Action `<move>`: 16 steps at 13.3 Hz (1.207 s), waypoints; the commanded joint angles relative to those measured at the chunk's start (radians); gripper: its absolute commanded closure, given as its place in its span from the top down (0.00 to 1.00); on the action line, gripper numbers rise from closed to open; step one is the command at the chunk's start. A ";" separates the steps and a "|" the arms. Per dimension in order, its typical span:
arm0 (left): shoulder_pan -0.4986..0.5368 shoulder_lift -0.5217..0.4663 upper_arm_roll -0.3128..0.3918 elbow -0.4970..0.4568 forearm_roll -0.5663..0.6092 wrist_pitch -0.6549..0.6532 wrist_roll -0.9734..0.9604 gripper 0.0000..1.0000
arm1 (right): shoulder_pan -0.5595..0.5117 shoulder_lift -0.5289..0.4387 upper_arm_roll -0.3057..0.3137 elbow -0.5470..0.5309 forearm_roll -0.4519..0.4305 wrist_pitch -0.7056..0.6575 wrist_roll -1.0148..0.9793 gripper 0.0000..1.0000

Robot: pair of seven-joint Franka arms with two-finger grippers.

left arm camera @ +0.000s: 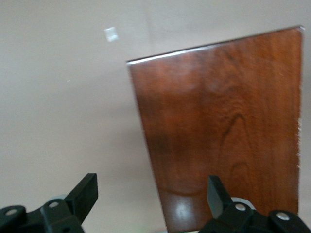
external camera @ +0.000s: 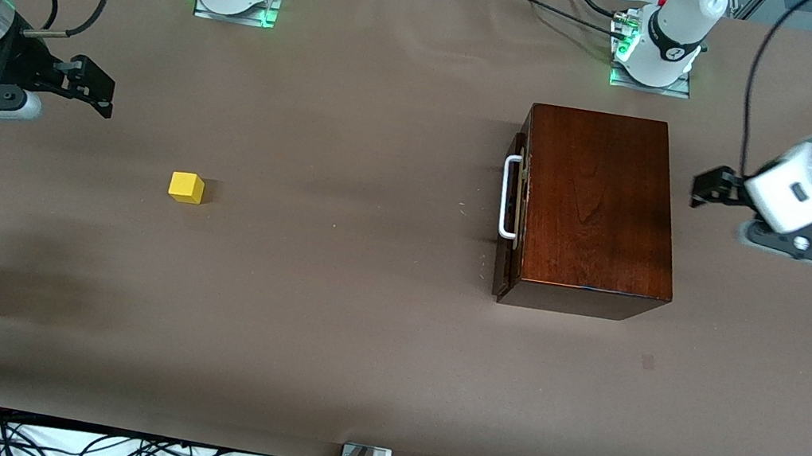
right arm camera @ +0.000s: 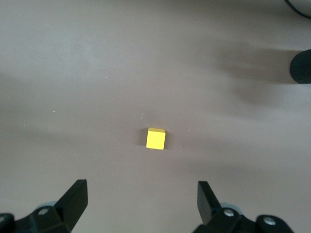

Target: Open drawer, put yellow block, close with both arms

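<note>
Yellow block (external camera: 186,187) sits alone on the brown tabletop (external camera: 329,313), toward the right arm's end, well apart from the box (external camera: 596,208), and nothing has touched it yet. The box rests toward the left arm's end with its drawer (external camera: 515,204) fully pushed in, white handle (external camera: 510,197) facing the middle of the tabletop. So this is the very start: step one, opening the drawer, is not yet done.

Right claw (external camera: 101,88) hangs over the tabletop's edge at its own end, released, fingers spread wide and gripping nothing. From its wrist camera the block (right arm camera: 156,139) lies between and ahead of the two fingertips (right arm camera: 75,196), well lined up for a later pick.

Left claw (external camera: 706,188) hovers just beside the box, at the side away from the handle, also released and empty; its wrist camera looks down over the glossy lid (left arm camera: 218,126) with both fingers (left arm camera: 85,191) parted.

What comes next, by my reading: the handle wants a claw. The left claw is on the wrong side of the box for it, so it would have to travel over or around the lid, drop to the bar, clench, and pull toward the tabletop's middle. The box may slide when pulled, so a steadying claw could help. Only once the tray is out does the block's pick matter.
</note>
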State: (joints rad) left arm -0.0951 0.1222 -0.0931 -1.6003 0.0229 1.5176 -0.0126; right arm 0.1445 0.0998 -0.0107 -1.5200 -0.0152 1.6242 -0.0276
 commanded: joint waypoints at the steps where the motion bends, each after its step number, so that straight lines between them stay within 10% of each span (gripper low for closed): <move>1: -0.127 0.091 0.007 0.049 -0.064 0.007 -0.143 1.00 | -0.002 0.011 0.003 0.018 0.003 -0.003 -0.017 1.00; 9: -0.506 0.276 0.007 0.053 0.108 0.231 -0.627 1.00 | 0.007 0.035 0.008 0.023 0.021 0.036 -0.003 1.00; 16: -0.534 0.353 0.007 -0.009 0.130 0.323 -0.679 1.00 | 0.021 0.035 0.006 0.029 0.027 0.032 -0.017 1.00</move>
State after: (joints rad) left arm -0.6178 0.4653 -0.0920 -1.5840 0.1256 1.7994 -0.6798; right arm 0.1598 0.1258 -0.0017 -1.5159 0.0052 1.6636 -0.0342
